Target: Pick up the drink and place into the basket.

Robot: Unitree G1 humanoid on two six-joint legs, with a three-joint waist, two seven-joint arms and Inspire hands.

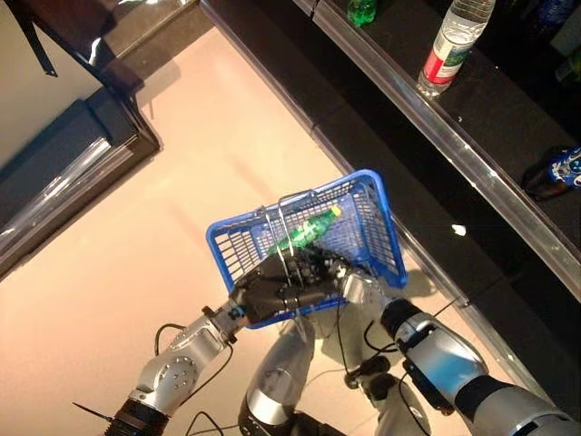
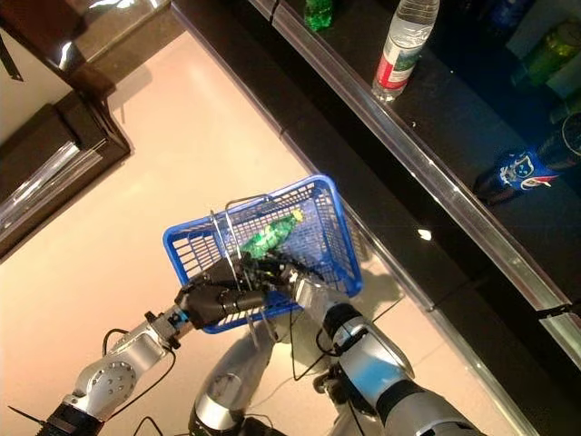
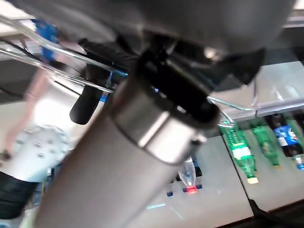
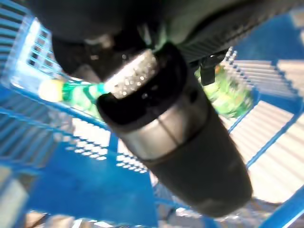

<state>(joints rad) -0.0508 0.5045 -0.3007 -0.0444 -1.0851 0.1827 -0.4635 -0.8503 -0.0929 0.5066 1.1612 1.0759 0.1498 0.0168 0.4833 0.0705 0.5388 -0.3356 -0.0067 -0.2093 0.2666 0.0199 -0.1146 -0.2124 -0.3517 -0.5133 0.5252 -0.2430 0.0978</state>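
The blue basket point(image 1: 372, 227) hangs raised in front of me, over the pale floor. My left hand point(image 1: 272, 289) is shut on its thin wire handles point(image 1: 283, 218). A green bottle with a yellow cap point(image 1: 304, 233) lies tilted inside the basket. It also shows in the right wrist view point(image 4: 228, 97), past the thumb. My right hand point(image 1: 338, 275) reaches over the basket's near rim beside the left hand. Its fingers look straight, just below the bottle, and do not grip it.
A dark shelf with a metal front rail point(image 1: 454, 154) runs along the right. On it stand a clear water bottle point(image 1: 451, 41), a green bottle point(image 1: 361, 11) and a blue drink point(image 1: 558, 170). A dark cabinet point(image 1: 64, 154) stands at the left.
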